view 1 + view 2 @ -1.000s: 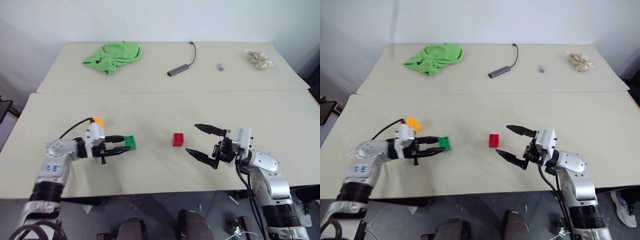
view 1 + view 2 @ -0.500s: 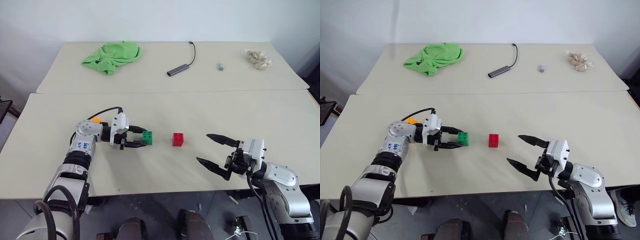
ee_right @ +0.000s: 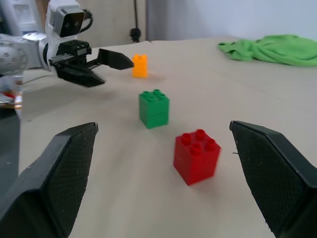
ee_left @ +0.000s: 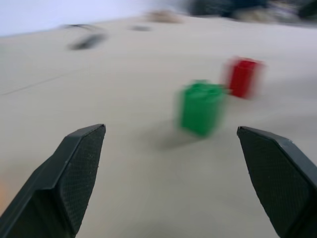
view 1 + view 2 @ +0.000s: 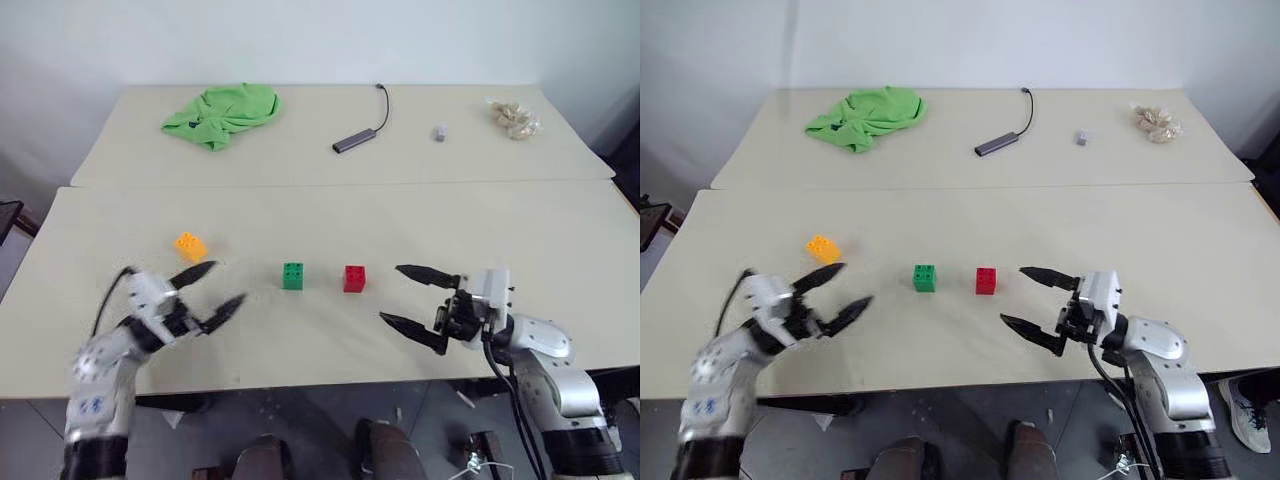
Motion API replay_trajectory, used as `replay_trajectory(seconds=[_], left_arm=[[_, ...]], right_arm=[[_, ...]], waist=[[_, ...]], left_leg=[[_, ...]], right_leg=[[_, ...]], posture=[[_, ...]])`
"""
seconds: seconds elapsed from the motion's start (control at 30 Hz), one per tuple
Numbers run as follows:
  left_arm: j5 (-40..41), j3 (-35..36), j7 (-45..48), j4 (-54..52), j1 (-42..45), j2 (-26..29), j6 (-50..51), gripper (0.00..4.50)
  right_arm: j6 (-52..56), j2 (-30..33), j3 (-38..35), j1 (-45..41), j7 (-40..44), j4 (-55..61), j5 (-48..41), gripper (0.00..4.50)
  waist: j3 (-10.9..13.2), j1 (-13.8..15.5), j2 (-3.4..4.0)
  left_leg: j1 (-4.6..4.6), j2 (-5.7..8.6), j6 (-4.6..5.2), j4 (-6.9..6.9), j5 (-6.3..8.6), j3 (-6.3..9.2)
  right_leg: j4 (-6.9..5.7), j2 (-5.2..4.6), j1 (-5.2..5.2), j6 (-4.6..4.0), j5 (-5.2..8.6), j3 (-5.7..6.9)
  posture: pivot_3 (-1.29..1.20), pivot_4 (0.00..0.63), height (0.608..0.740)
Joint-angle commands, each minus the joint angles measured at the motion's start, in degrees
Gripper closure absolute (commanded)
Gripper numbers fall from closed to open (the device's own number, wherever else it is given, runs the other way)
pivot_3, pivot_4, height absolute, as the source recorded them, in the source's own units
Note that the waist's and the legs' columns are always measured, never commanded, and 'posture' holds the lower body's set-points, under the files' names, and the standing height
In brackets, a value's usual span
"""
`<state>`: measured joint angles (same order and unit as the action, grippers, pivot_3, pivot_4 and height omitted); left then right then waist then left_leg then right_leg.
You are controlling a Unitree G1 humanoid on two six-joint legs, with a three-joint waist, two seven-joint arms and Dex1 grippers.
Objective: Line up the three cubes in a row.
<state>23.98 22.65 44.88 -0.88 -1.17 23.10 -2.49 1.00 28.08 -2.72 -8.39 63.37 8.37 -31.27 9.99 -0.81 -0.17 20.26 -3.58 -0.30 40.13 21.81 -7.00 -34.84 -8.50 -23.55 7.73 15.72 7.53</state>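
Observation:
The green cube (image 5: 293,276) and the red cube (image 5: 354,278) stand side by side on the near table, a small gap between them. The orange-yellow cube (image 5: 190,244) lies apart, further left and a little farther back. My left gripper (image 5: 212,291) hangs open and empty to the left of the green cube, well clear of it. My right gripper (image 5: 413,296) is open and empty just right of the red cube. The right wrist view shows the red cube (image 3: 196,156), the green cube (image 3: 154,108) and the orange-yellow cube (image 3: 139,65) receding toward the left gripper (image 3: 106,67).
On the far table lie a green cloth (image 5: 222,112), a grey adapter with its cable (image 5: 356,140), a tiny grey block (image 5: 439,131) and a crumpled beige lump (image 5: 514,117). A seam (image 5: 340,185) separates the two tables.
My left gripper carried the green cube rightward, set it down beside the red cube, opened, and pulled back to the left. The right gripper stayed open near the red cube.

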Motion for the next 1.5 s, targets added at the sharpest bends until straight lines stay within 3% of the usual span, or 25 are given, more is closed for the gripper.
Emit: replay_trajectory(seconds=[0.03, 0.17, 0.37, 0.5, 0.7, 0.83, 0.93, 1.17, 1.3, 1.5], left_arm=[[1.84, 9.61, -10.93, -3.59, -8.64, -4.27, -1.5, 0.02], [1.33, 11.95, -13.64, -3.26, -13.34, -5.89, -3.13, 0.02], [2.8, 10.27, -15.16, -3.84, -10.15, -5.14, -2.14, 0.02], [1.32, 5.09, -12.18, 0.57, 0.02, -0.32, 0.48, 0.02], [-2.42, -1.39, -6.15, 20.83, 17.45, 7.02, 0.76, 0.02], [-4.81, -4.0, -3.58, 30.28, 23.24, 8.49, -1.44, 0.02], [-4.37, -4.44, -0.66, 33.52, 25.37, 8.73, -2.91, 0.63], [-5.66, -7.11, 9.7, 38.64, 27.55, 13.57, -4.69, 2.86], [-5.06, -11.56, 24.18, 38.54, 29.87, 15.4, -8.57, 2.98], [-9.06, -20.11, 38.65, 44.09, 36.59, 13.33, -16.25, 2.98]], right_arm=[[-2.95, -1.93, 1.05, -2.18, 1.18, -1.16, 0.38, 0.0], [-4.41, -2.25, 1.21, -3.44, 2.58, -2.88, 0.79, 0.0], [-5.8, -1.22, 0.45, -4.8, 3.97, -5.03, 0.97, 0.0], [-6.71, -1.8, 0.83, -5.2, 3.71, -5.36, 1.29, 0.0], [-8.31, -2.58, 1.05, -4.79, 2.37, -4.49, 2.26, 0.0], [-9.55, -2.84, 0.4, -3.56, 0.09, -3.17, 3.11, 0.0], [-9.59, -2.42, 0.19, -1.87, -1.15, -1.59, 3.21, 0.0], [-9.53, -1.84, -0.1, 0.47, -2.77, 0.24, 3.77, 0.0], [-9.15, -0.94, -0.68, 1.39, -3.25, 0.96, 3.71, 0.0], [-8.57, 0.01, -1.01, 2.53, -3.05, 1.87, 3.35, 0.0]], waist=[[-0.01, 0.11, 0.0], [-0.03, 1.08, -0.04], [-0.04, 1.56, -0.05], [-0.04, 1.93, -0.05], [-0.06, 1.26, -0.03], [-0.05, 0.22, -0.03], [-0.05, -0.04, -0.03], [-0.05, -0.62, -0.03], [-0.05, -0.51, -0.03], [-0.05, -0.07, -0.04]], left_leg=[[-0.01, 0.0, 0.01, 0.0, 0.0, 0.0], [0.0, 0.01, 0.04, -0.01, 0.08, -0.08], [0.01, 0.02, 0.04, 0.07, 0.07, -0.1], [0.01, 0.01, 0.0, 0.06, 0.05, -0.09], [-0.04, 0.02, -0.04, -0.02, 0.03, -0.2], [-0.03, 0.02, -0.05, -0.15, 0.03, -0.28], [-0.03, 0.02, -0.06, -0.19, 0.03, -0.29], [-0.03, 0.01, -0.06, -0.12, 0.03, -0.31], [-0.03, 0.01, -0.06, -0.13, 0.03, -0.3], [0.01, 0.02, -0.06, -0.07, 0.03, -0.33]], right_leg=[[0.02, 0.0, 0.01, -0.01, 0.0, 0.0], [0.07, -0.02, 0.0, -0.01, 0.0, 0.02], [0.06, -0.01, 0.02, -0.09, 0.01, 0.02], [-0.05, 0.0, -0.02, -0.1, 0.01, 0.07], [-0.06, 0.04, -0.05, -0.12, 0.01, 0.09], [0.02, 0.04, -0.1, -0.1, 0.0, 0.22], [0.02, 0.04, -0.12, -0.08, -0.01, 0.24], [0.01, 0.04, -0.1, -0.08, -0.01, 0.2], [0.0, 0.04, -0.11, -0.08, -0.01, 0.21], [0.02, 0.04, -0.1, -0.08, -0.01, 0.2]], posture=[[0.0, 0.15, 0.74], [0.0, 0.15, 0.74], [0.0, 0.15, 0.74], [0.0, 0.15, 0.74], [0.0, 0.15, 0.74], [0.0, 0.15, 0.74], [0.0, 0.15, 0.74], [0.0, 0.15, 0.74], [0.0, 0.15, 0.74], [0.0, 0.15, 0.74]])
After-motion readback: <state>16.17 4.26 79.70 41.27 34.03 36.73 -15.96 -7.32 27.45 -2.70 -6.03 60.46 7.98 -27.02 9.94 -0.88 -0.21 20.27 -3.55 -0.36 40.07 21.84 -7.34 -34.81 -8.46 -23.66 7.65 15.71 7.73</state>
